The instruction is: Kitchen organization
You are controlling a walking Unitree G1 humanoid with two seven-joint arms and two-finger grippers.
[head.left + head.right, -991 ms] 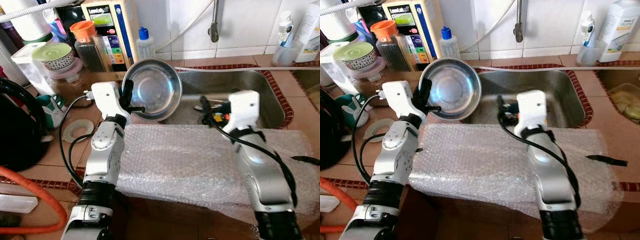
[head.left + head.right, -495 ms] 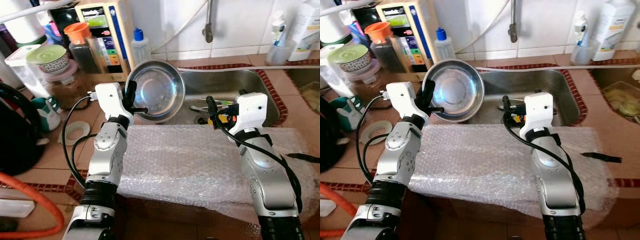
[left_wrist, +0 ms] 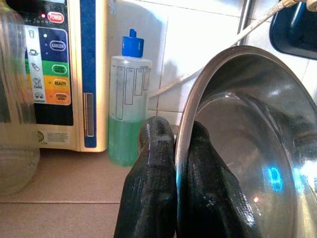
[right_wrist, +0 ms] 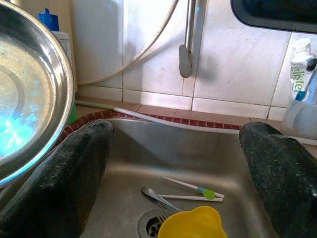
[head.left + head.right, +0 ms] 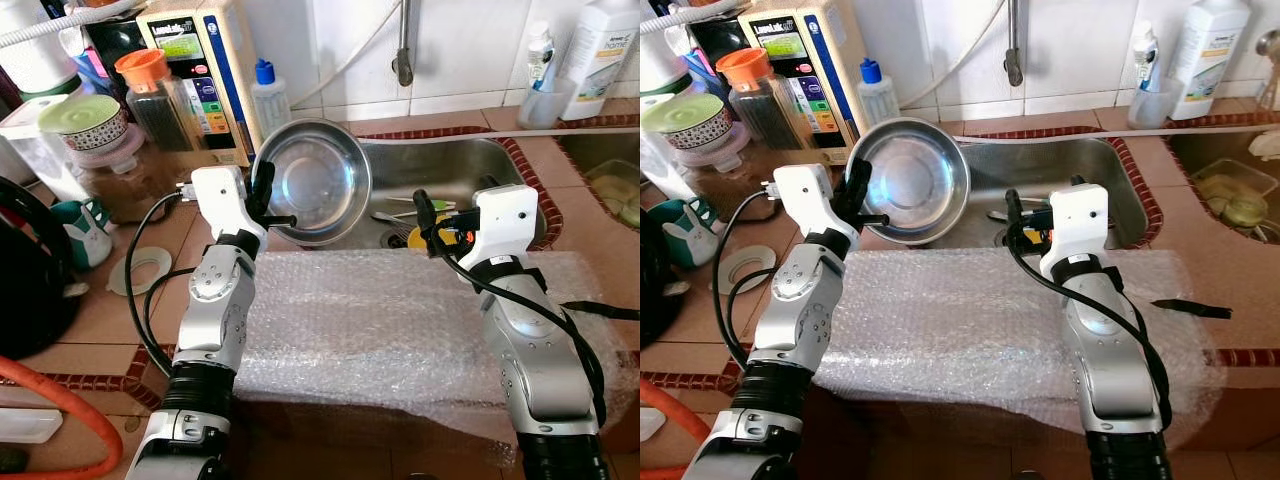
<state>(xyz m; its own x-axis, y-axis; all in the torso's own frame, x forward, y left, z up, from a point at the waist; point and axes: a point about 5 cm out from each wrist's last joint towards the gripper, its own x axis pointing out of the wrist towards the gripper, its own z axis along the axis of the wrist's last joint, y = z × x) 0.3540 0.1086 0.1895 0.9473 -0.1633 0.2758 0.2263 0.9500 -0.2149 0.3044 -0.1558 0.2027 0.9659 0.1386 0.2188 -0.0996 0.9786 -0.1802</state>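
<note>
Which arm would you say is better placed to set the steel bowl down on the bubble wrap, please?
Left, I think: the left gripper is shut on the steel bowl rim, above the bubble wrap. The right gripper hangs open over the sink.

A sheet of bubble wrap (image 5: 400, 320) covers the surface (image 5: 100, 310) beside a tape roll (image 5: 138, 270).

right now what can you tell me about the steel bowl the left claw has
The steel bowl is round, shiny bare metal with a rolled rim, and nothing shows inside it. It is tipped up on edge, with its open side facing the robot and to its right, at the left end of the sink. The left claw is shut on its rim, one black finger inside the bowl and one outside. Bubble wrap lies on the counter in front of it.
</note>
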